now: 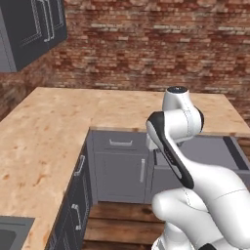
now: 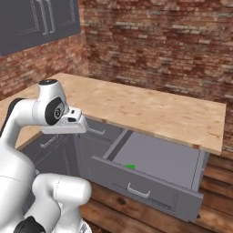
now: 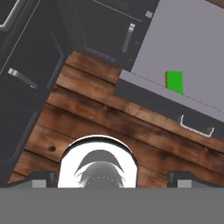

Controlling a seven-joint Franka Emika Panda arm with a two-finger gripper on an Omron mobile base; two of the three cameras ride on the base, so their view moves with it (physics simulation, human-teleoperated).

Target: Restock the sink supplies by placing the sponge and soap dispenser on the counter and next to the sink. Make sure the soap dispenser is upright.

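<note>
Mottled tan wood-grain counter (image 1: 49, 132), matt; rough red brick wall (image 2: 173, 41); matt grey drawer (image 2: 159, 159) with pale metal handle (image 3: 196, 127); flat bright-green sponge (image 3: 175, 82), unshaded; dark stained plank floor (image 3: 113, 127), faintly glossy; smooth glossy white arm (image 1: 195, 190)

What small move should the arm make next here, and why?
Probably lower the open gripper toward the sponge. The sponge lies in the open drawer, near its front wall, not on the counter. The gripper hangs over the wooden floor, short of the drawer, and holds nothing.
</note>
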